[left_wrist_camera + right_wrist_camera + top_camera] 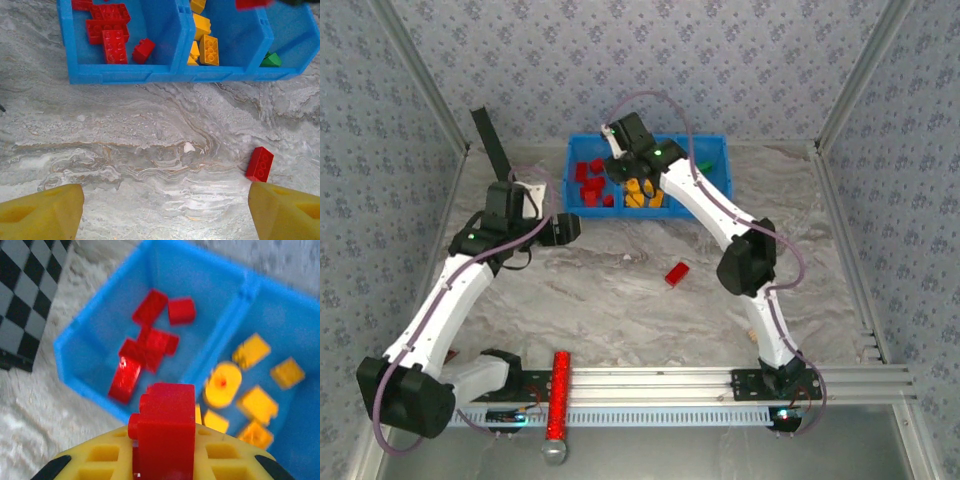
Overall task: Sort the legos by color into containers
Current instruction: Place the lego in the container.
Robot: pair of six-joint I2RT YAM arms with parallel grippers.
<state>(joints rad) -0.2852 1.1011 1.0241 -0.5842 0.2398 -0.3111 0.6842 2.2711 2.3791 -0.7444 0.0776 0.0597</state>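
The right arm (705, 200) reaches across the marbled grey desk (620, 255) so that its jaws hang over the bright blue plastic bin (712, 150), a rectangular tub split into 3 side-by-side compartments. The right jaws are closed tight on a small red plastic brick (165, 415), pinched with its studs facing sideways, against the left finger. The held brick sits roughly above the wall between the left and middle compartments.

The left compartment holds the sorted red bricks (150, 345). The middle one holds the orange-yellow bricks (257, 405) and a round orange piece (222, 385), and a green brick (271, 60) shows in the right one. By colour the held brick belongs on the left, so a small shift that way before letting go looks wise. Dropped here, it could glance off the divider into the yellow lot.

The left arm (460, 280) holds its jaws high over the desk, short of the bin. The left jaws are spread wide with nothing between them. A loose red brick (260, 164) lies flat on the desk well below the yellow fingertips (285, 210), off to the side of the gap. The jaws would likely need to slide across to centre on it. I judge the sorting nearly finished.
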